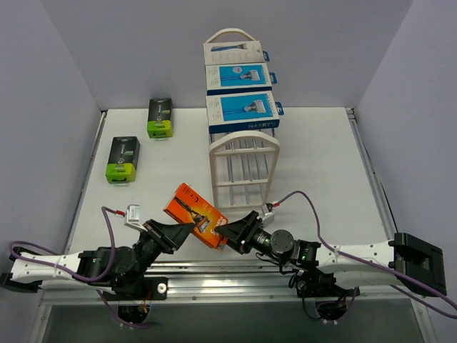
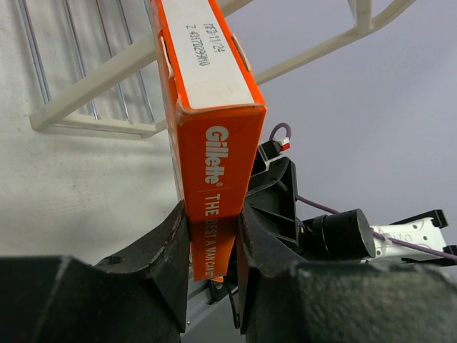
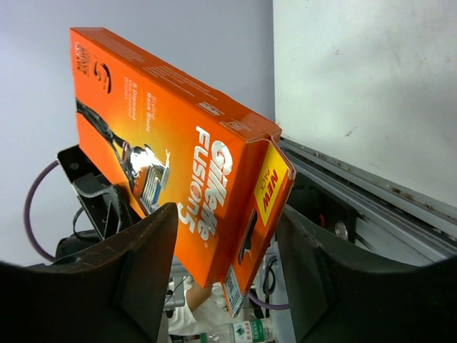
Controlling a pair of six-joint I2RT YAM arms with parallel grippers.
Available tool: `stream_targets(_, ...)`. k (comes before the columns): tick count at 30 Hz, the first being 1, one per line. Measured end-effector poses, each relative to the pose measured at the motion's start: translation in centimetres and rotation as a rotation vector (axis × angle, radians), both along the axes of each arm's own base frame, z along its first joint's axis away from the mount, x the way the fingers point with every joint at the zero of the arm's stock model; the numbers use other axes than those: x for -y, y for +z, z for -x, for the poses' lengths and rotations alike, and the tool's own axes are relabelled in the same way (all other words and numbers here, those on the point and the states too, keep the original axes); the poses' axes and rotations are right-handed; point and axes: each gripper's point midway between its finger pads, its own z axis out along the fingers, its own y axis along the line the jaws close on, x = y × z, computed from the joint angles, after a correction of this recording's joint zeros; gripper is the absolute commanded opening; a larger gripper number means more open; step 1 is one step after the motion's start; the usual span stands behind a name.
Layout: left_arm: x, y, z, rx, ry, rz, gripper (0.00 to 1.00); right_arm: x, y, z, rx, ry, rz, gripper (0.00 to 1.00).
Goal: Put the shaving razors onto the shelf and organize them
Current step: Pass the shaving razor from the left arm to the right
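Note:
An orange Gillette razor box (image 1: 196, 214) hangs tilted above the table's near edge, in front of the cream-white shelf (image 1: 243, 153). My left gripper (image 1: 180, 231) is shut on its lower left end; in the left wrist view both fingers press the narrow orange side (image 2: 214, 164) at the gripper (image 2: 214, 221). My right gripper (image 1: 230, 232) straddles the other end. In the right wrist view the box (image 3: 178, 157) sits between the jaws of that gripper (image 3: 227, 236), with a gap at the right finger (image 3: 314, 257). Three blue-and-white Harry's boxes (image 1: 243, 109) stand on the shelf.
Two black-and-lime razor boxes (image 1: 160, 116) (image 1: 123, 158) lie on the table at the left. The shelf's near arched end (image 1: 243, 168) stands just beyond the held box. Purple walls close in the sides and back. A metal rail (image 1: 214, 275) runs along the near edge.

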Motion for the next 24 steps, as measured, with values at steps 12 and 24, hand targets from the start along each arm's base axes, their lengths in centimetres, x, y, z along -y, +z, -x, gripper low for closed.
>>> stream_targets(12, -0.30, -0.19, -0.07, -0.061, 0.015, 0.106, 0.09, 0.36, 0.92, -0.24, 0.010, -0.019, -0.024, 0.24)
stream_targets(24, -0.37, -0.58, -0.01, -0.102, 0.017, 0.142, 0.29, 0.83, 1.02, -0.21, 0.006, -0.026, -0.016, 0.00)
